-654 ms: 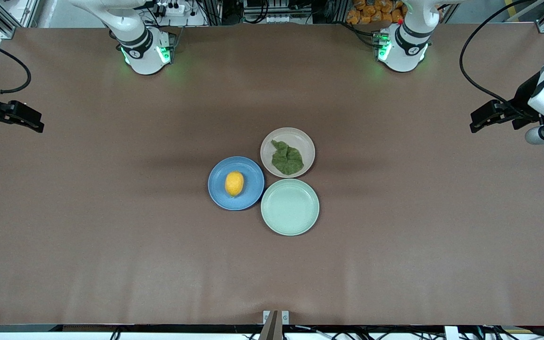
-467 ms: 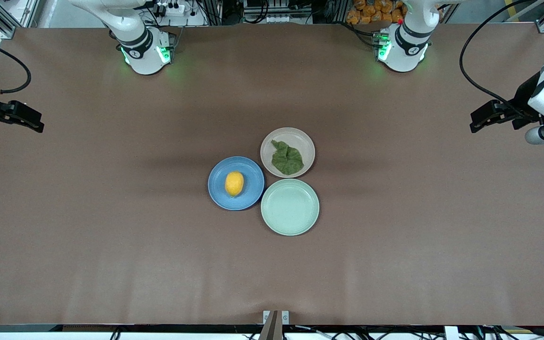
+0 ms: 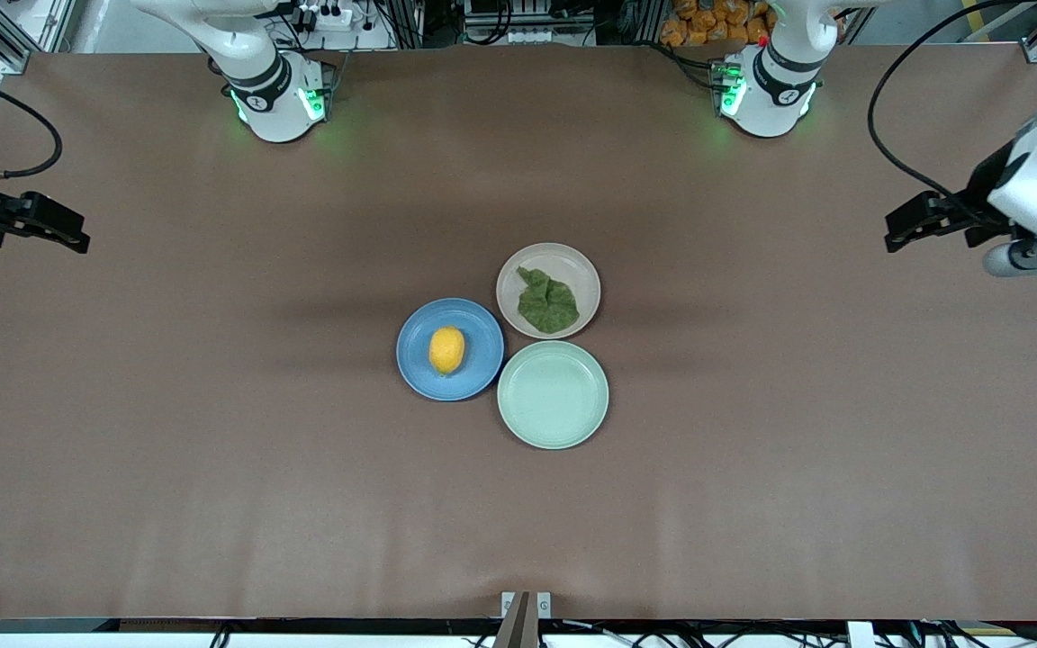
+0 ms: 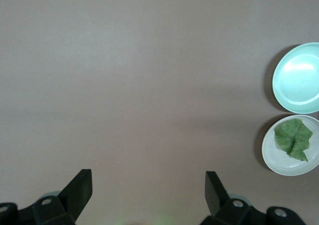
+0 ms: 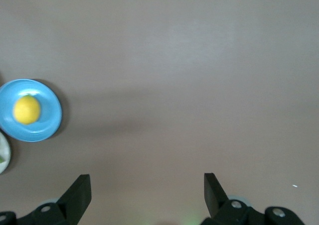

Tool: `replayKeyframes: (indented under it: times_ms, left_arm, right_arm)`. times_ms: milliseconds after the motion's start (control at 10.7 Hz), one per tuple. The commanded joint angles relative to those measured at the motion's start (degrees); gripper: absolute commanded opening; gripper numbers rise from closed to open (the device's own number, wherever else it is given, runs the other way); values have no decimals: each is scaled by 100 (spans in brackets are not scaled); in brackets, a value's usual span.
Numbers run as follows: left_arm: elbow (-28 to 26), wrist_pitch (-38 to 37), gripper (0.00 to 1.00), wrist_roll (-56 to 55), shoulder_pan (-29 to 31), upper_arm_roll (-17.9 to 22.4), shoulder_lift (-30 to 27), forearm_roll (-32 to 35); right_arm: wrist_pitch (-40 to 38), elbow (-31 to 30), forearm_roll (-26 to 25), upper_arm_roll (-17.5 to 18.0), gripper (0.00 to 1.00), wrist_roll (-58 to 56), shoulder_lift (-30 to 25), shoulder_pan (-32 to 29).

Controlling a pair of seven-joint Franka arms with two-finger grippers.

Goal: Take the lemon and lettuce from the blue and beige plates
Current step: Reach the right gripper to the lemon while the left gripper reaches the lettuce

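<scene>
The lemon (image 3: pixel 446 350) lies on the blue plate (image 3: pixel 417 360) at the table's middle; both show in the right wrist view, lemon (image 5: pixel 27 109) on plate (image 5: pixel 47 125). The lettuce (image 3: pixel 547 301) lies on the beige plate (image 3: pixel 527 259), just farther from the front camera; both also show in the left wrist view, lettuce (image 4: pixel 294 138) on plate (image 4: pixel 276 163). My left gripper (image 3: pixel 898 229) hangs open and empty over bare table at the left arm's end (image 4: pixel 148 182). My right gripper (image 3: pixel 68 233) hangs open and empty over bare table at the right arm's end (image 5: pixel 147 185).
An empty pale mint-green plate (image 3: pixel 553 394) touches the other two plates, nearest the front camera; it also shows in the left wrist view (image 4: pixel 298 78). The brown table (image 3: pixel 212 450) spreads wide around the plates. Both arm bases stand along the edge farthest from the front camera.
Both grippers have shifted a little toward the table's middle, the left one more. The plates, lemon and lettuce have not moved.
</scene>
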Motion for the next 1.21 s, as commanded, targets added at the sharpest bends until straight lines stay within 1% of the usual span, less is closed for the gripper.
replayKeyframes:
  times_ms: [0,93,187,280,374,467,561,654,748,841,935,1028,1121]
  left_arm:
    - [-171,353,100,-645,-127,-489,234,-108]
    - [-346,651,100,-839,-135,-674,331,-108]
    - [-565,1002,100,-1154,-153,-885,402,-125]
    - [-759,1327,100,-1575,-240,-1079,472,-160]
    - [-848,1600,100,-1927,-432,-1159,595,-160]
    - [-840,1760,100,-2192,-652,-1160,752,-152]
    - [-840,1953,100,-2482,-880,-1160,893,-143]
    - [-822,2164,100,-2885,-1152,-1160,1103,-90]
    - [-822,2383,100,-3263,-1381,-1160,1323,-12]
    - [-822,2551,100,-3571,-1610,-1160,1543,85]
    - [-822,2744,100,-3940,-1873,-1151,1771,208]
    - [-805,2946,100,-4431,-2180,-1142,2026,522]
    - [-761,3122,100,-4923,-2366,-1151,2298,873]
  right_arm:
    - [254,-18,271,12,100,3,203,80]
    - [455,-27,306,12,100,98,317,238]
    - [692,-27,358,29,100,447,510,352]
    - [1008,-27,385,178,100,982,747,510]
    - [1385,-27,376,310,100,1440,1028,564]
    - [1737,-27,359,407,100,1783,1318,695]
    - [2027,-27,359,416,100,2039,1608,862]
    - [2248,-27,359,425,100,2251,2002,1063]
    - [2285,-18,367,451,100,2435,2380,1170]
    - [2364,-18,350,460,100,2498,2628,1328]
    - [2721,-27,350,469,100,2508,2795,1468]
    - [3038,-27,246,513,100,2734,2997,1679]
    - [3215,-27,157,539,100,3197,3191,1724]
